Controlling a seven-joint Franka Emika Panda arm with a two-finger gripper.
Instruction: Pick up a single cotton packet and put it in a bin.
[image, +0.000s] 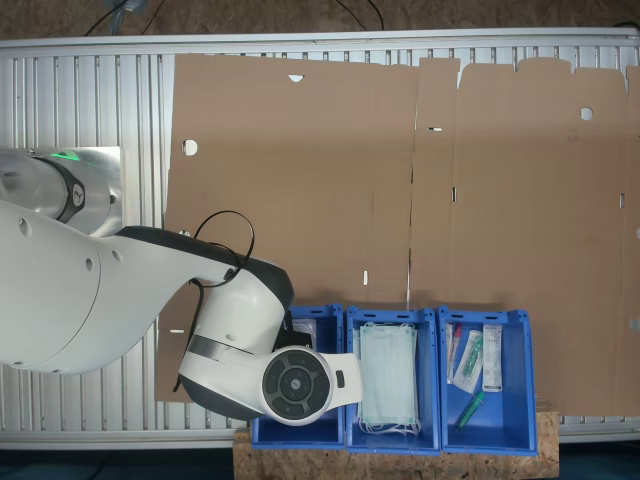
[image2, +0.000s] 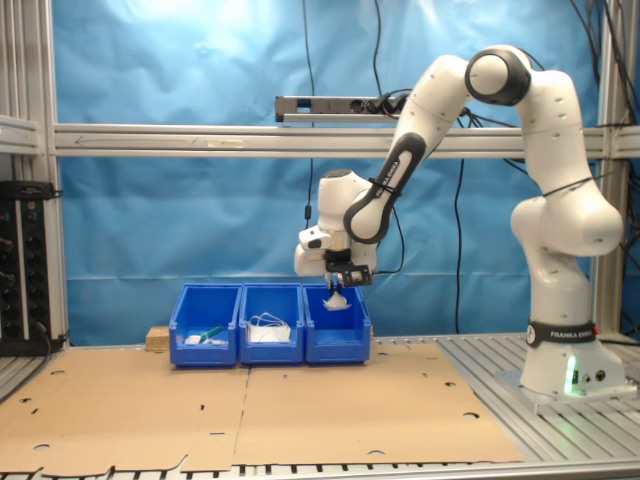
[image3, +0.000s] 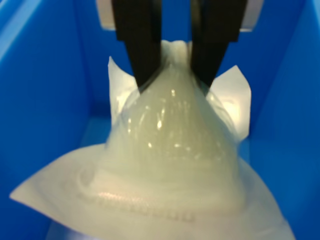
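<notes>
Fingers (image3: 145, 45) first: my two black ones are pinched close together on the top edge of the cotton packet (image3: 175, 145), so my gripper (image3: 175, 75) is nearly closed and has hold of it. The packet hangs down from them, clear and shiny, with the white pad puffed up inside. In the wrist view I can see the packet's white backing (image3: 227, 97) just behind the clear front.

Blue walls of the bin (image3: 45, 100) stand close on both sides of the packet. In the second exterior view my gripper (image2: 337, 291) is just above the bin (image2: 336, 335) at the end of the row nearest my base, and the packet (image2: 335, 301) hangs at the rim, partly over the top. The middle bin (image2: 270, 336) has green masks, and the far bin (image2: 206, 336) has long packets. All three sit at the far edge of the cardboard sheet (image2: 300, 410).

I think the picking up is done. Letting go of the packet into a bin is left.
</notes>
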